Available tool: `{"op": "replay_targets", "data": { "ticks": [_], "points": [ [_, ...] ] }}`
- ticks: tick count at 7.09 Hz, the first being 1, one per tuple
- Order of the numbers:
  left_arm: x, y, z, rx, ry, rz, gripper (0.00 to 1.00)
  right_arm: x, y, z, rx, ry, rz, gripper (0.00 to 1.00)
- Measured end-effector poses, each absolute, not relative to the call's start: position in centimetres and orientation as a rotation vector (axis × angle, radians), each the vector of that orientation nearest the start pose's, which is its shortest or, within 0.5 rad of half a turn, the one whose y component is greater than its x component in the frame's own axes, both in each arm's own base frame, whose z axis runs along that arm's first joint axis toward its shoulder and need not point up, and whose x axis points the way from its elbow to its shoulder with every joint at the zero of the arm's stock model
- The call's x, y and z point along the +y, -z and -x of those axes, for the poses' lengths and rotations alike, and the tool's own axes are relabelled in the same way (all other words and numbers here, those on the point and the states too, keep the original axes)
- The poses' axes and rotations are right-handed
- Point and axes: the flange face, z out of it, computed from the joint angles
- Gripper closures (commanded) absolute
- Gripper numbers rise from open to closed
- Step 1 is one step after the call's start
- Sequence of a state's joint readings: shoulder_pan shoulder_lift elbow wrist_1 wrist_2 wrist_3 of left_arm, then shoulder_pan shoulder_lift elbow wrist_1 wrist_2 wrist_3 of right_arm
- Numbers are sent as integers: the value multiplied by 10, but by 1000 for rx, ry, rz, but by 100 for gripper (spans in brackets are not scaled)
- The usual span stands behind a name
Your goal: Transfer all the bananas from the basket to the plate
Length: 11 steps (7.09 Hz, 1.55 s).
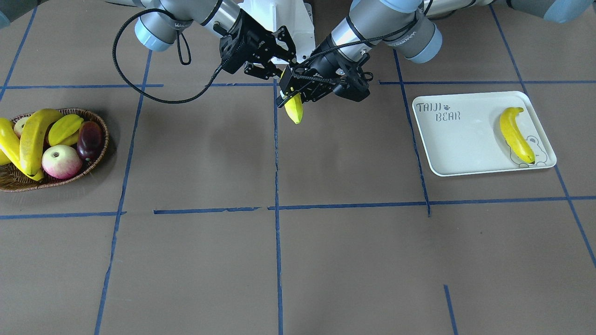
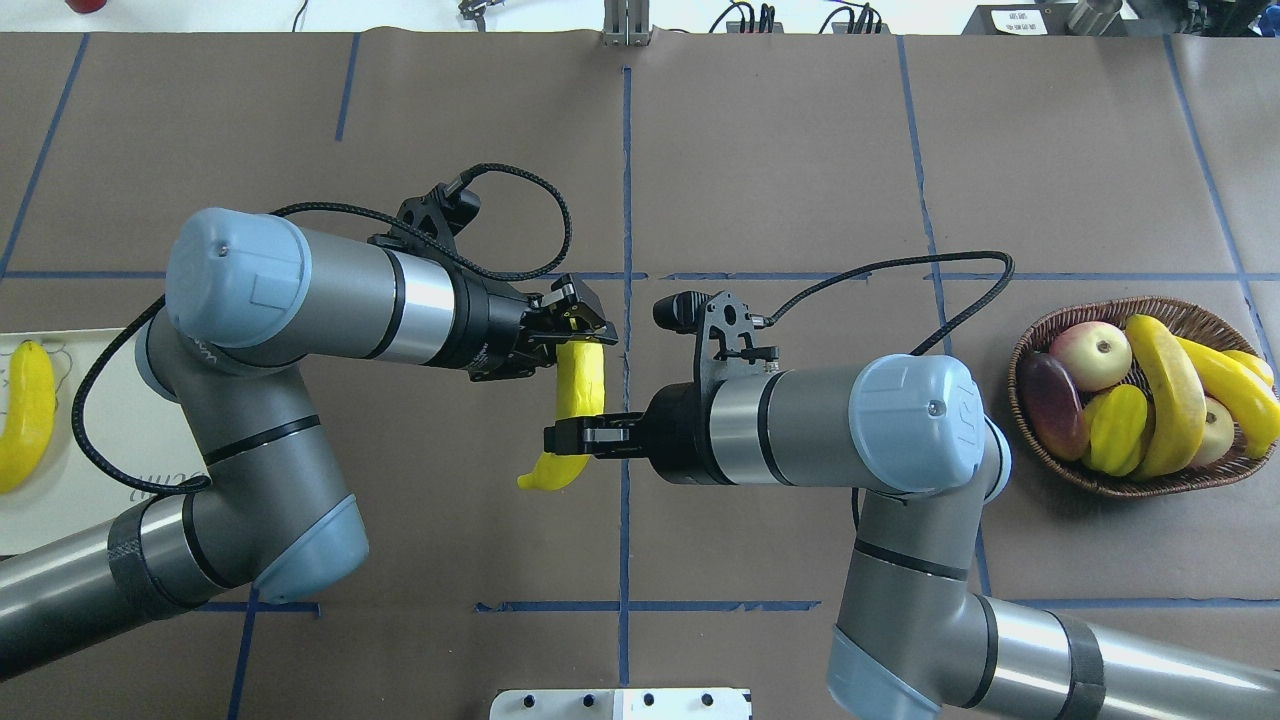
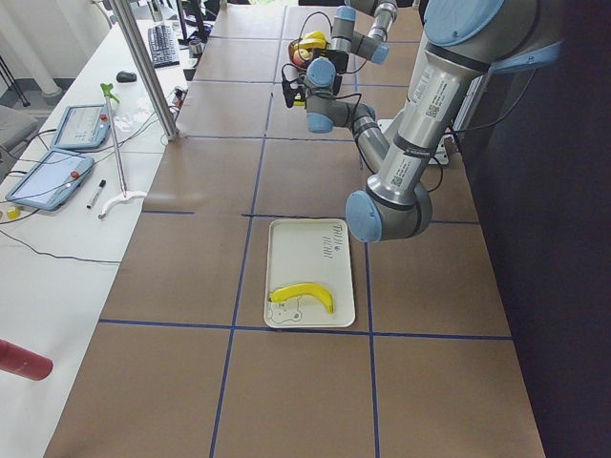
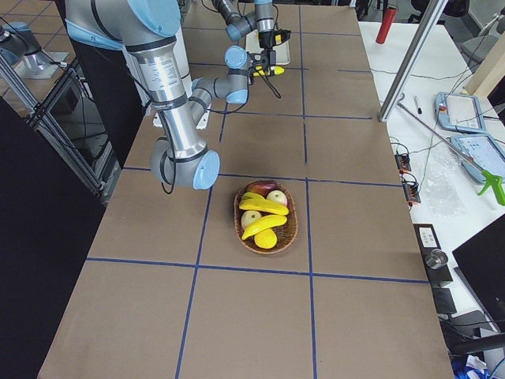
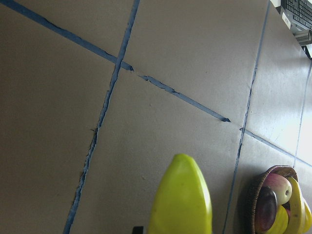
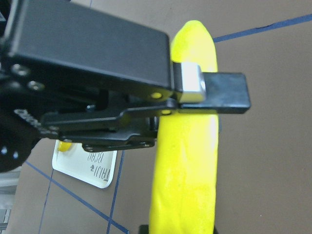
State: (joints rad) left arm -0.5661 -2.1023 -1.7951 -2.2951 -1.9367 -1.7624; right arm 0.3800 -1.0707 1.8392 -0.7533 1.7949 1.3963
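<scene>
A yellow banana [image 2: 580, 385] hangs in the air over the middle of the table, with a gripper at each end. My left gripper [image 2: 578, 325] is closing around its far end, with the tip sticking out past the fingers [image 5: 180, 200]. My right gripper [image 2: 565, 437] is shut on its lower half, one finger above and one below. The banana also shows in the front view [image 1: 294, 110] and in the right wrist view [image 6: 187, 161]. One banana [image 1: 514, 134] lies on the plate [image 1: 465, 149]. Two bananas [image 1: 32, 139] [image 1: 7, 139] lie in the basket [image 1: 106, 139].
The basket also holds a red-green apple [image 1: 61, 161], a dark purple fruit [image 1: 90, 138], a starfruit [image 1: 65, 129] and a pear [image 2: 1215, 432]. Blue tape lines cross the brown table. The robot's white base [image 2: 620, 700] is at the near edge.
</scene>
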Motion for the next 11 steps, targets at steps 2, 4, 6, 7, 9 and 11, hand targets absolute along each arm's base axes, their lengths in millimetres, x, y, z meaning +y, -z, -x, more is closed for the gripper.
{"op": "replay_targets", "data": {
  "ticks": [2, 4, 6, 7, 9, 11],
  "points": [
    [-405, -170, -456, 1495, 336, 15, 100, -320, -161, 498, -1566, 4, -254, 0],
    [-406, -172, -455, 1493, 335, 12, 100, -323, -159, 495, -1570, -16, -244, 0],
    [-411, -175, -451, 1484, 347, 7, 100, -334, -159, 489, -1553, -27, -243, 0],
    [-418, -182, -442, 1473, 365, -1, 100, -345, -163, 483, -1512, -34, -227, 0],
    [-433, -216, -422, 1405, 428, -5, 100, -376, -175, 471, -1402, -72, -198, 0],
    [-451, -258, -400, 1265, 521, 9, 100, -403, -189, 459, -1290, -122, -186, 0]
  ]
}}
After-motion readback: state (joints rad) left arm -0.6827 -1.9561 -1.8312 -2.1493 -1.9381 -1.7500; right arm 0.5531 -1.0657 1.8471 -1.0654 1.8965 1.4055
